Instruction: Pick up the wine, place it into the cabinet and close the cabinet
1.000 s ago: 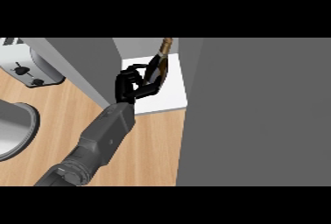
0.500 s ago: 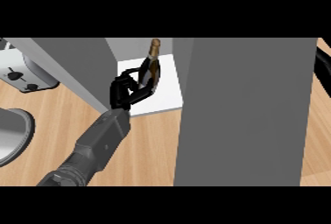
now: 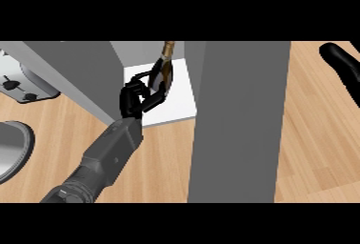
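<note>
The wine bottle [image 3: 167,61], dark with a brown neck, stands tilted in the cabinet's opening over its white floor [image 3: 177,106]. My left hand [image 3: 139,97] is shut on the bottle's lower part, its grey forearm coming up from the lower left. The cabinet's grey door [image 3: 239,124] stands open, a tall panel just right of the bottle. Beyond the door, at the upper right edge, my right hand [image 3: 343,63] shows as a straight black shape over the wooden counter, holding nothing.
The cabinet's grey side wall [image 3: 77,71] rises left of the opening. A silver toaster [image 3: 21,83] sits at the far left, with a grey round bowl [image 3: 13,147] below it. Wooden counter [image 3: 316,143] lies right of the door.
The bottle has gone a little deeper into the opening with my left hand. The door panel now covers less of the right side, and my right hand has come into view beyond it.
</note>
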Robot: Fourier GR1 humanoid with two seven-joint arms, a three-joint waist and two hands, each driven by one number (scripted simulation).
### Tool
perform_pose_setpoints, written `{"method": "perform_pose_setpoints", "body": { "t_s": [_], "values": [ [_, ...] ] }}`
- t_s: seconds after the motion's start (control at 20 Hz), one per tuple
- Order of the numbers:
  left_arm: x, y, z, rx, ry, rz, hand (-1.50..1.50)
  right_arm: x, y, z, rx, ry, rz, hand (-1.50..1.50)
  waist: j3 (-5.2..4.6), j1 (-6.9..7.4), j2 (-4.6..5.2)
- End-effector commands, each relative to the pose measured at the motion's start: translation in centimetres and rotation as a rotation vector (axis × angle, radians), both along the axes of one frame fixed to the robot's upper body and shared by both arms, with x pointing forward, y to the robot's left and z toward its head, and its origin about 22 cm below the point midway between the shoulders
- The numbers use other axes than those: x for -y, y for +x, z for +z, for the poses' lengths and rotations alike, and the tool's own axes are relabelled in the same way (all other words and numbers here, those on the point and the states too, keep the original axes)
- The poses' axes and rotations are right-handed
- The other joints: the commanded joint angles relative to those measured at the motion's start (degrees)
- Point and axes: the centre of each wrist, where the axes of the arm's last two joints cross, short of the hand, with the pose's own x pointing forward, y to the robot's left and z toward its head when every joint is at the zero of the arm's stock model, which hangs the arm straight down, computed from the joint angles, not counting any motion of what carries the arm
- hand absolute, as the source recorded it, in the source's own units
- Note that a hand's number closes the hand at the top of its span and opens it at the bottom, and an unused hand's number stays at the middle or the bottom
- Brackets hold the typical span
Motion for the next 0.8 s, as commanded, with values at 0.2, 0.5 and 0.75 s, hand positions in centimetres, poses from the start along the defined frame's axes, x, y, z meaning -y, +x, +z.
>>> {"method": "perform_pose_setpoints", "body": {
  "t_s": [0.2, 0.5, 0.75],
  "values": [
    [1.0, -0.3, -0.1, -0.044, 0.026, -0.002, 1.5, 0.4, 0.3, -0.4, 0.004, 0.016, 0.015, -1.5, -0.12, -0.61, 0.66],
    [2.4, 1.6, 2.7, -0.02, 0.028, -0.004, 1.5, 0.5, -0.1, -0.7, -0.013, 0.006, 0.023, -1.5, -0.12, -0.24, 0.59],
    [3.7, 3.2, 5.6, -0.041, 0.042, 0.014, 1.5, 1.2, -0.2, -0.5, 0.004, 0.011, -0.021, -1.5, -0.03, 1.1, 0.26]
  ]
}}
